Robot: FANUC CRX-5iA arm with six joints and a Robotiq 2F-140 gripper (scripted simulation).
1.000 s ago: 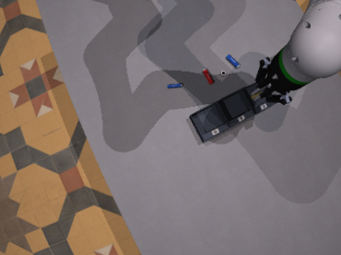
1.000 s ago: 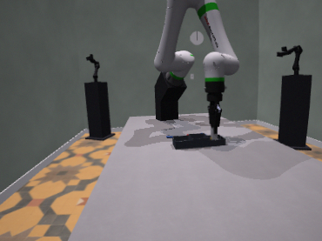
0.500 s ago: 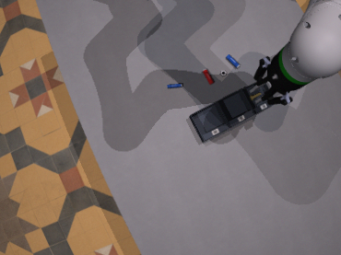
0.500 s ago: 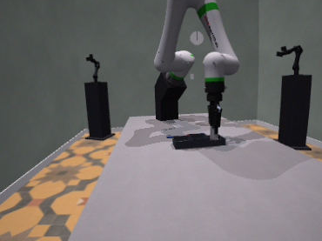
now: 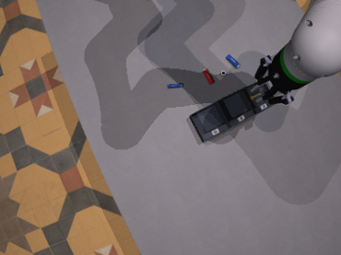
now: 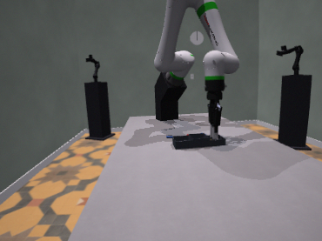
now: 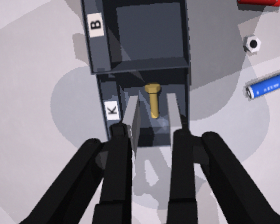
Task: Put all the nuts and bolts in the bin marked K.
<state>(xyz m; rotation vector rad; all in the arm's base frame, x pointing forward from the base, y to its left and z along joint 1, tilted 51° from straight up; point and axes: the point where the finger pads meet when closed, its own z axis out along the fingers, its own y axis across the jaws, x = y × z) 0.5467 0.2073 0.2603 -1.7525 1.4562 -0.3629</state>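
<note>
A brass bolt [image 7: 151, 100] lies inside the bin marked K [image 7: 145, 112] [image 5: 230, 111], the end bin of a dark row of bins. My gripper [image 7: 153, 107] hangs just over this bin; it also shows in the top view [image 5: 262, 92] and the exterior view [image 6: 213, 133]. Its fingers stand apart on either side of the bolt without touching it, so it is open. A small silver nut [image 5: 223, 73] lies on the table beside the bins and shows in the wrist view too [image 7: 251, 43].
The bin marked B [image 7: 140, 25] is next to K and looks empty. A red cylinder [image 5: 208, 76], a blue cylinder [image 5: 232, 61] and a small blue stick [image 5: 175, 86] lie on the table behind the bins.
</note>
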